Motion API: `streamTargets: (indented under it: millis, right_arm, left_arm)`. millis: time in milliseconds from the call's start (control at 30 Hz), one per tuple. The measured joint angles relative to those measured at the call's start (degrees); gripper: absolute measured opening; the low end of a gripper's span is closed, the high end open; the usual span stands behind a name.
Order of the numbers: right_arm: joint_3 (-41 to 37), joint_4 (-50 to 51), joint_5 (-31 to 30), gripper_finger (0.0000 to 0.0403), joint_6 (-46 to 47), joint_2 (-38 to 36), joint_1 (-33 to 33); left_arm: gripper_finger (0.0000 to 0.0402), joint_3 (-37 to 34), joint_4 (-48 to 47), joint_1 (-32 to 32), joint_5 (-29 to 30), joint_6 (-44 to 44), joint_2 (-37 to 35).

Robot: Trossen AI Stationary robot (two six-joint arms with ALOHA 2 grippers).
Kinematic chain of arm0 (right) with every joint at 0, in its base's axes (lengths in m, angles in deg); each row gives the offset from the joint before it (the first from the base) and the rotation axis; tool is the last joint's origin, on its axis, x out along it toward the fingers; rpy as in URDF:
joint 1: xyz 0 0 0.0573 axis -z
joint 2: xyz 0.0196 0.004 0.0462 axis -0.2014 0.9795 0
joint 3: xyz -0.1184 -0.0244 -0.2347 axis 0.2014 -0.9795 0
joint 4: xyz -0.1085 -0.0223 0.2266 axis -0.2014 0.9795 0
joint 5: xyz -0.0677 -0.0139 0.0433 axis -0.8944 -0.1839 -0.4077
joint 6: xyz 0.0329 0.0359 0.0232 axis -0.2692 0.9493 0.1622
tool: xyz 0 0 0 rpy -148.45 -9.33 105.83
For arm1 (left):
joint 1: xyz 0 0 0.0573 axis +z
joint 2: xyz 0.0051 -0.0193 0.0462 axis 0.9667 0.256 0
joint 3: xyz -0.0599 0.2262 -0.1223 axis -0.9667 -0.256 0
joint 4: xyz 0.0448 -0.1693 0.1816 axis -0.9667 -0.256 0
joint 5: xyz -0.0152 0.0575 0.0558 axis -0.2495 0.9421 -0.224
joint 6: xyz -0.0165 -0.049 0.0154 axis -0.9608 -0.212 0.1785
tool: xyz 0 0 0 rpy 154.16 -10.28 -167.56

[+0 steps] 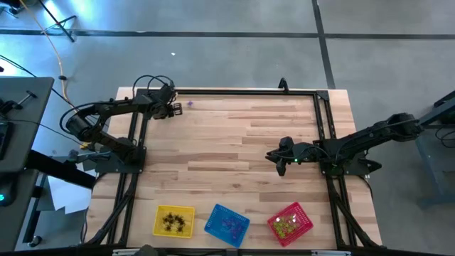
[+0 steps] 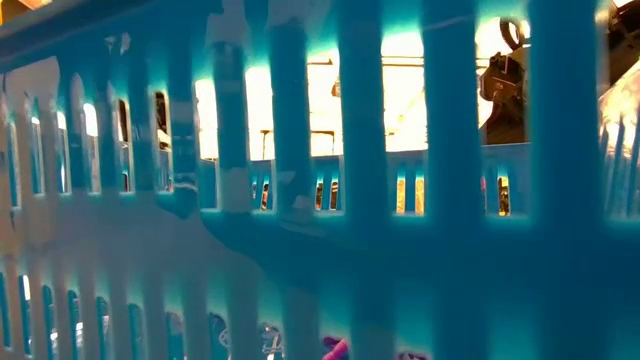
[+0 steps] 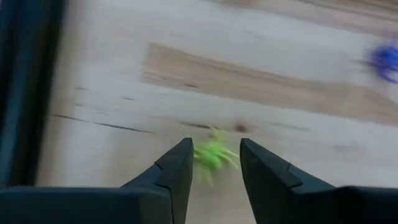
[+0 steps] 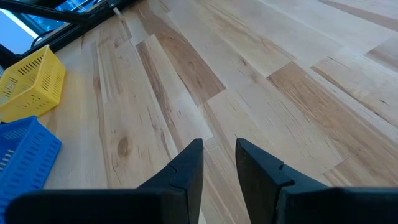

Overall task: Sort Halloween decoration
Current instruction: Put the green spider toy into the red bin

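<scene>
The table [image 1: 234, 149] fills the high view: pale butcher-block planks, long strips with darker streaks, framed by thin black rails. Along its near edge sit three square mesh baskets in hard plastic: yellow basket [image 1: 174, 221], blue basket [image 1: 227, 224], red basket [image 1: 290, 222]. From above, dark specks show in the yellow one, purple bits in the blue one, yellow-green bits in the red one. The low view gives something the others cannot: it looks straight through the blue basket's slatted wall [image 2: 300, 200], glossy bars with narrow slots, and a purple scrap [image 2: 335, 348] lies at the bottom edge.

The right arm waits over the table's right-middle, its right claw [image 4: 217, 155] hanging above bare wood with the dark wedge-shaped fingers apart and nothing between them. Its wrist view also catches the yellow and blue baskets off to one side.

The left claw [image 3: 214, 158] is at the far-left corner of the table, down at the surface. Only the left wrist view shows what matters: a yellow-green spider [image 3: 214, 155], thin spiky legs splayed, sits on the wood between the two tapered black fingertips, which stand apart on either side of it; whether they touch it cannot be told. A purple spider [image 1: 190, 104] lies just beside that claw, a blur in the wrist view, a small dot from above.
</scene>
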Motion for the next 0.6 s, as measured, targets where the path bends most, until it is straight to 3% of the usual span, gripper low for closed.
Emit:
streamTargets:
  millis: [233,433,600]
  right_arm:
    - [0.0,0.0,0.0,0.0091,0.0,0.0,0.0]
    - [0.0,0.2,0.0,0.0091,0.0,0.0,0.0]
    - [0.0,0.2,0.0,0.0091,0.0,0.0,0.0]
  left_arm:
    - [0.0119,0.9,-1.1,2.1,-1.0,-3.3,8.1]
    - [0.0116,3.6,-4.5,0.3,1.0,-1.1,9.8]
    - [0.0069,5.7,-7.8,0.9,-0.6,-0.3,9.4]
